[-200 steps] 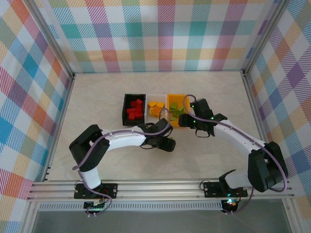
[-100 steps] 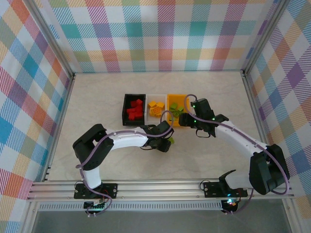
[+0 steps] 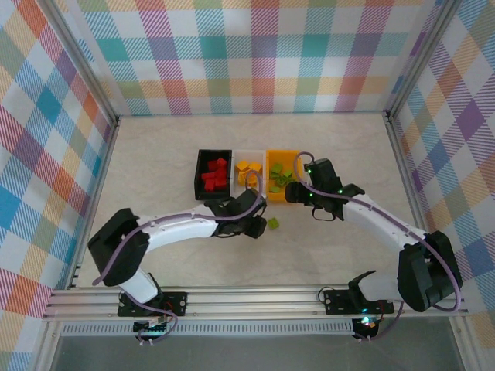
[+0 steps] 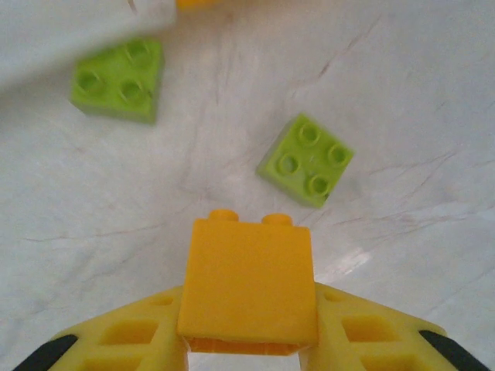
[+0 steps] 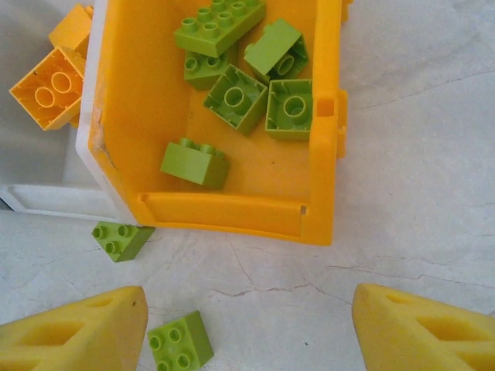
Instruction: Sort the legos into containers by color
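Plaid-patterned wall panels (image 3: 263, 54) in pastel checks on three sides. Below them, a pale marbled table surface (image 3: 155, 154), bare apart from the centre, with an aluminium frame rail (image 3: 255, 297) along the near edge.

Mid-table, side by side in a row: black bin (image 3: 199, 174) with red bricks (image 3: 214, 175), white bin (image 3: 249, 151) with orange-yellow bricks (image 3: 247, 170), orange-yellow bin (image 5: 232, 212) with green bricks (image 5: 232, 97).

Left gripper (image 4: 247, 340) just in front of the bins, pinching one orange-yellow brick (image 4: 247, 286), studs forward. Right gripper (image 5: 247, 332) above the near edge of the orange-yellow bin, fingers spread, holding nothing.

Two loose green bricks (image 4: 305, 160) (image 4: 120, 79) on the surface just in front of the bins.
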`<move>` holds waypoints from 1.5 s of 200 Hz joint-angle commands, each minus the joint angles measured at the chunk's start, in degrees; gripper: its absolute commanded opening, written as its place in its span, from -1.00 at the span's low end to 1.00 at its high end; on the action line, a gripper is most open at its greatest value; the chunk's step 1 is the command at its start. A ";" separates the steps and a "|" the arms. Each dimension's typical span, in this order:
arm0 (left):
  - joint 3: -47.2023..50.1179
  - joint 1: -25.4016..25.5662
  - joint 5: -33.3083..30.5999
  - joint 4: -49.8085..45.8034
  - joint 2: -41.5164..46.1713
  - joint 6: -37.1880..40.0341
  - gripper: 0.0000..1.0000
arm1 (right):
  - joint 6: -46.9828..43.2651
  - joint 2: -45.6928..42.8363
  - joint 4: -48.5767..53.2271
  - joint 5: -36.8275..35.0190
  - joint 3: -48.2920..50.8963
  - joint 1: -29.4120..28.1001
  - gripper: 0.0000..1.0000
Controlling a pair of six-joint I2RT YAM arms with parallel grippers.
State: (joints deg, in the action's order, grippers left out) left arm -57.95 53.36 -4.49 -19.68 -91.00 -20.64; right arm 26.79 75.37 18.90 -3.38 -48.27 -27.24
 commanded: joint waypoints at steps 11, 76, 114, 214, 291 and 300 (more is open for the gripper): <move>-8.61 -7.24 -2.71 -3.60 -0.51 -3.30 -0.30 | 1.27 -1.08 -2.10 0.91 1.44 -0.27 0.42; -35.08 -15.21 -5.33 -11.14 -18.85 -3.79 -0.25 | 0.86 -1.97 -0.72 1.60 1.62 -0.26 0.43; -46.50 -15.74 -6.58 -17.24 -28.21 -4.22 -0.16 | -0.18 -2.31 -1.23 4.19 3.29 -1.70 0.43; -44.52 -14.03 -0.18 -14.53 -19.27 -7.00 0.91 | -2.21 6.51 -4.06 1.46 4.29 -14.28 0.45; -13.28 -13.33 -0.98 -4.81 8.90 -12.51 1.00 | -3.98 19.24 -1.15 -4.08 -2.71 -18.10 0.20; -8.45 -13.33 -1.75 -3.69 12.49 -13.47 1.00 | -3.99 19.70 -0.79 -4.36 -3.17 -18.44 0.09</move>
State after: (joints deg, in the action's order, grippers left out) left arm -76.62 40.10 -4.75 -25.98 -84.16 -30.72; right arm 23.79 93.62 16.40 -5.72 -49.47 -44.82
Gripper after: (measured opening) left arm 0.997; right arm 0.592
